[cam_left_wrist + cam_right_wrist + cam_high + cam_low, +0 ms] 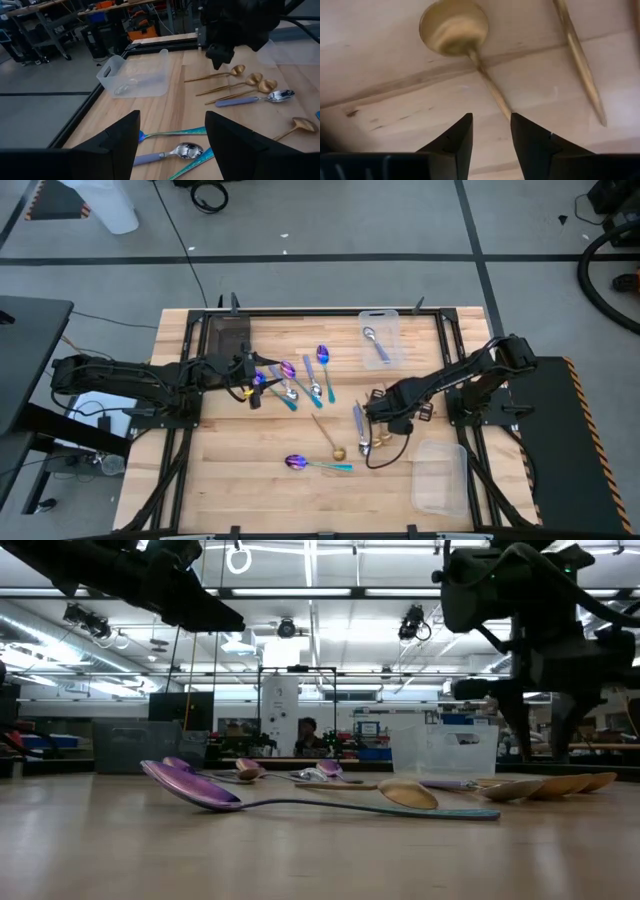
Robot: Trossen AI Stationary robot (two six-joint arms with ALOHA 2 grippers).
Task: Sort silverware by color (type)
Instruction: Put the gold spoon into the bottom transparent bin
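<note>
Several slim spoons lie flat on the wooden table. A cluster with teal and lavender handles (300, 385) lies under my left gripper (255, 385), which hovers open above it; in the left wrist view (172, 115) a silver-bowled, lavender-handled spoon (172, 152) shows below the fingers. My right gripper (375, 412) is low over the gold spoons (365, 442). It is open, with its fingertips (491, 117) at the middle of the handle of one gold spoon (454, 27). A second gold handle (580, 65) lies beside it. My right gripper comes from above, pointing down, at the middle of the gold spoon's handle (502, 105). The handle runs up to the inner edge of one finger (520, 130). I cannot tell whether they touch. The spoon lies flat on the table.
A clear bin (381, 335) near the far edge holds one lavender-handled spoon. A second clear bin (440, 475) sits by the near right corner, and a dark tray (228, 335) at the far left. A purple-bowled teal spoon (315, 464) and a gold spoon (328, 438) lie mid-table.
</note>
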